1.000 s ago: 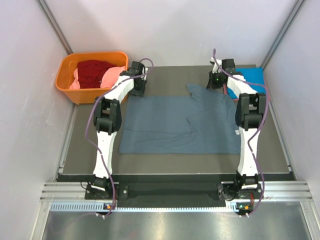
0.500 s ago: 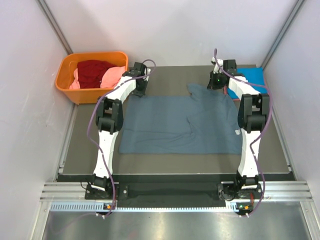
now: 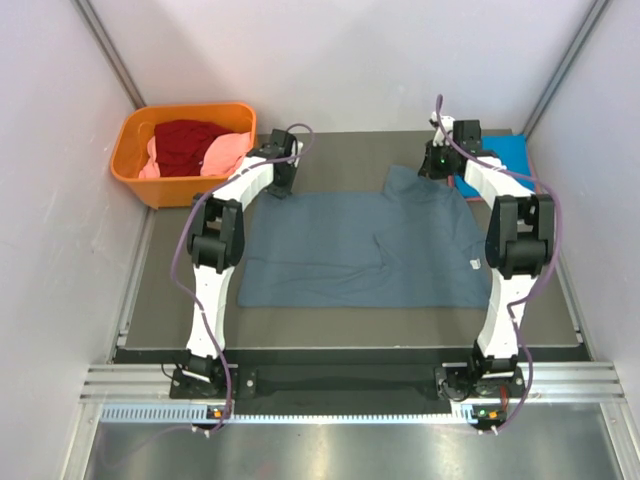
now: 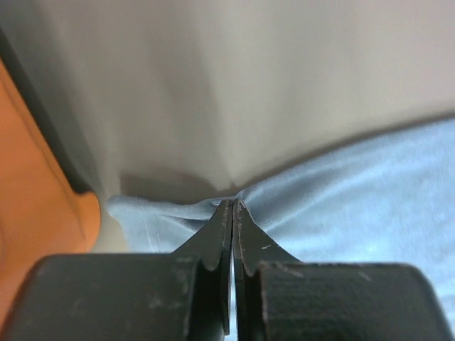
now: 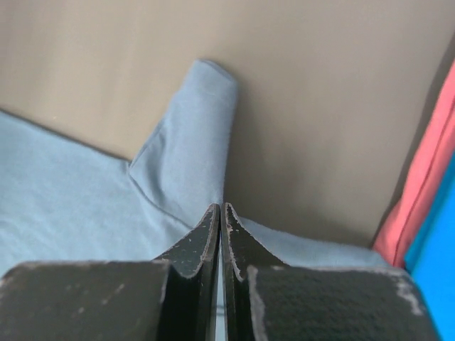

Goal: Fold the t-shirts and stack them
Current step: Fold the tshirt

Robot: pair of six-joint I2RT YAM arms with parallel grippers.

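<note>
1. The left gripper (image 3: 282, 183) and right gripper (image 3: 432, 170) have shifted away from the orange basket (image 3: 135, 178) since a second ago.
2. Each is pinched closed on the far edge of the slate grey-blue t-shirt (image 3: 340, 255).
3. It lies spread on the counter (image 3: 340, 150) to the right of the basket, seemingly creased mid-cloth.

Orange basket (image 3: 170, 190) (far left corner), dark table (image 3: 350, 320)

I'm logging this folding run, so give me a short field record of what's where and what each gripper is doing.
spread on table: slate t-shirt, flat, white tag at right edge
left gripper: shut on its far left corner
right gripper: shut on its far right edge
orange basket: dark red shirt, pink shirt inside
far right corner: bright blue shirt
</note>
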